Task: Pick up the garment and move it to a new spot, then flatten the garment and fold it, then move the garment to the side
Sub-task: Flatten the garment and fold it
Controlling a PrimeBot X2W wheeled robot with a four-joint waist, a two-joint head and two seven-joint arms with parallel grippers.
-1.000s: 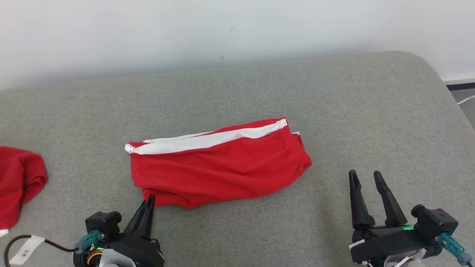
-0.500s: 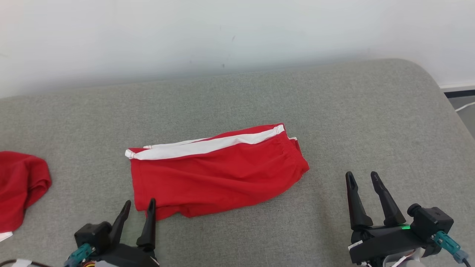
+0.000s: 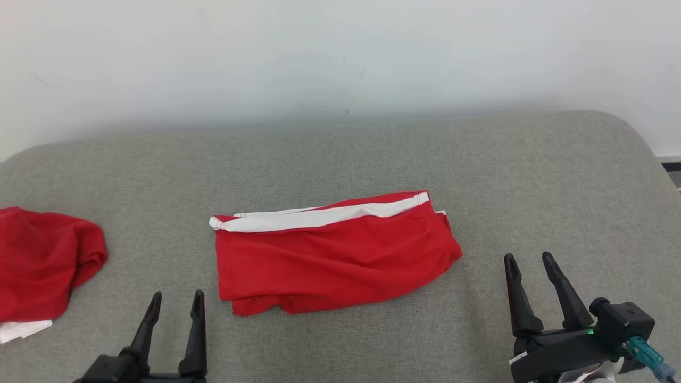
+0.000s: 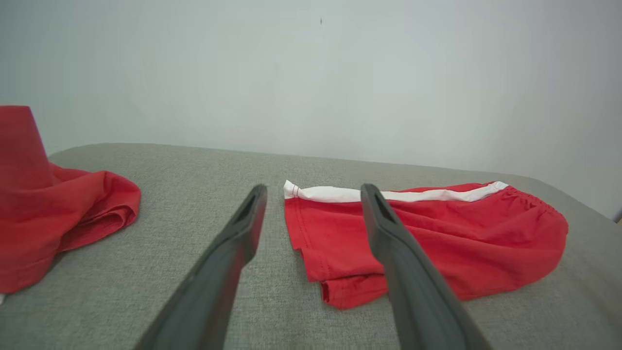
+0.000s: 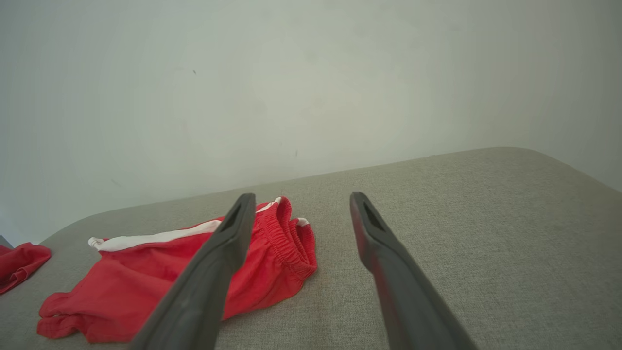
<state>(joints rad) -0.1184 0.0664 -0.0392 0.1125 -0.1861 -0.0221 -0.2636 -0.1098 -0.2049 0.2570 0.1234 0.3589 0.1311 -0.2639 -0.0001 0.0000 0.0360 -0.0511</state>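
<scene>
Lying bunched at the left edge of the grey cushion (image 3: 340, 154) is another red cloth (image 3: 42, 260). Right of it, the left gripper (image 3: 177, 293) points far, jaws wide and empty, just near-left of the folded red garment (image 3: 335, 255) at centre. The right gripper (image 3: 529, 256), likewise wide and empty, points far at the garment's right.

Side cloth (image 3: 48, 260) cropped (leftward), left gripper (image 3: 177, 292) truncated
</scene>
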